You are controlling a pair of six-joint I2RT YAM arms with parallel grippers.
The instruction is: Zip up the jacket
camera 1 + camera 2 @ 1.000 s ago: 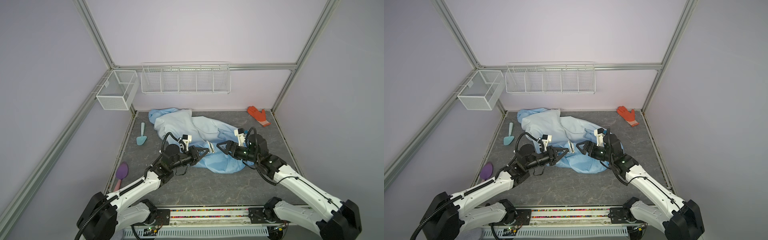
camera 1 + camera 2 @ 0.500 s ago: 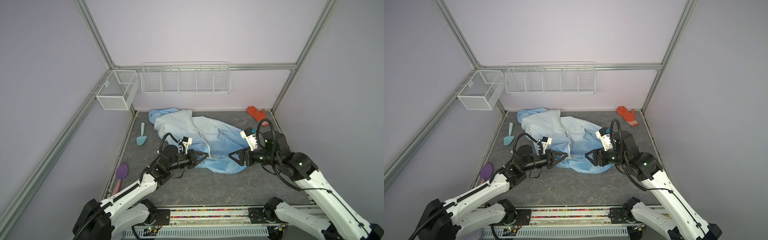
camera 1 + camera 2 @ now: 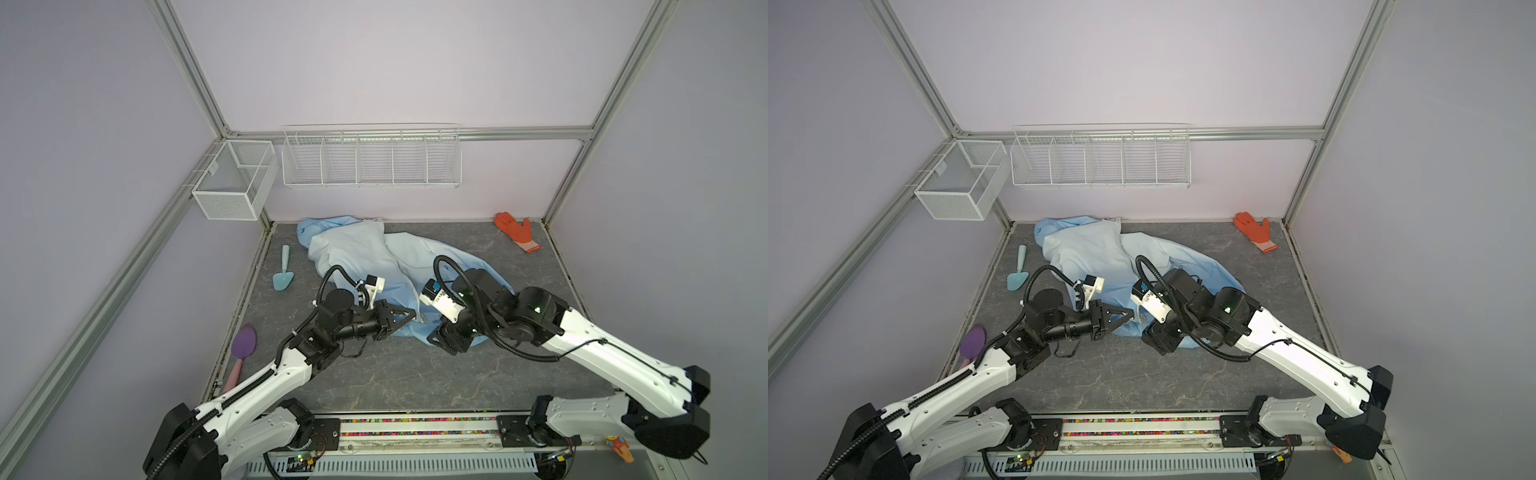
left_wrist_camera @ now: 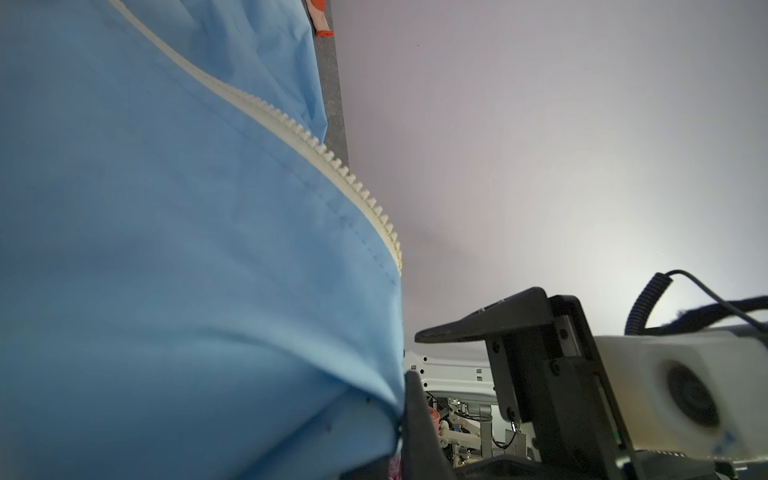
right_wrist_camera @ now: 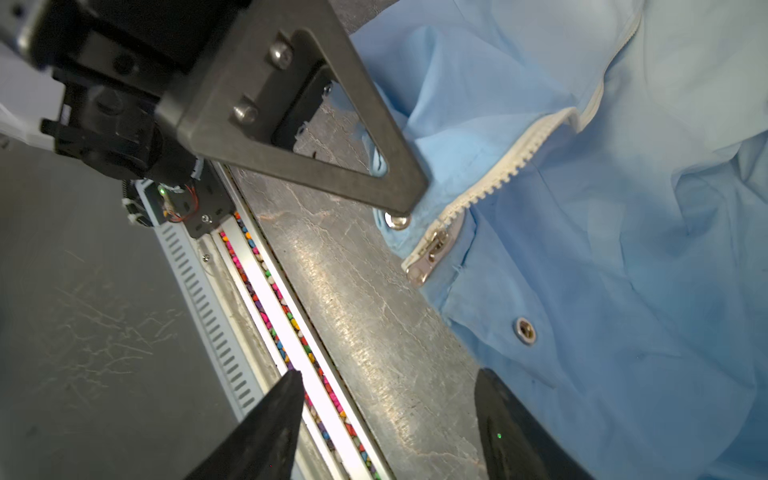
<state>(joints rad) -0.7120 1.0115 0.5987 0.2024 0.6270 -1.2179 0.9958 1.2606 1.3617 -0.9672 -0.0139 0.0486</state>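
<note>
Jacket [image 3: 361, 257] lies crumpled on the grey tabletop [image 3: 415, 374], a light-blue heap running from the 11 o'clock corner down to the middle, its near hem facing 6 o'clock. My left claw [image 3: 409, 316] reaches in from 8 o'clock and is clamped tight on that hem. In the right wrist view its dark finger [image 5: 316, 170] comes down on the cloth right at a metal snap [image 5: 397, 220], just beside the bottom of the white zipper [image 5: 503, 178]. The slider [image 5: 432, 249] sits at the zipper's very bottom end, at the hem, and above it one row of teeth stands bare. In my left wrist view those teeth edge a raised blue fold.

My right claw [image 5: 388, 380] hangs well above the tabletop, just on the 3 o'clock side of the left one, jaws apart with nothing between them. One fingertip [image 5: 511, 415] is over the jacket's hem, and in the right wrist view the other shows against the rail [image 5: 286, 336] along the tabletop's near edge.

An orange glove [image 3: 517, 232] lies in the 1 o'clock corner, well apart from the jacket. A teal trowel [image 3: 284, 276] lies at 10 o'clock near the jacket, and a purple scoop [image 3: 243, 345] at 8 o'clock by the tabletop's edge. A white wire rack [image 3: 370, 162] hangs on the wall at 12 o'clock, a wire basket [image 3: 232, 183] at 11 o'clock.
</note>
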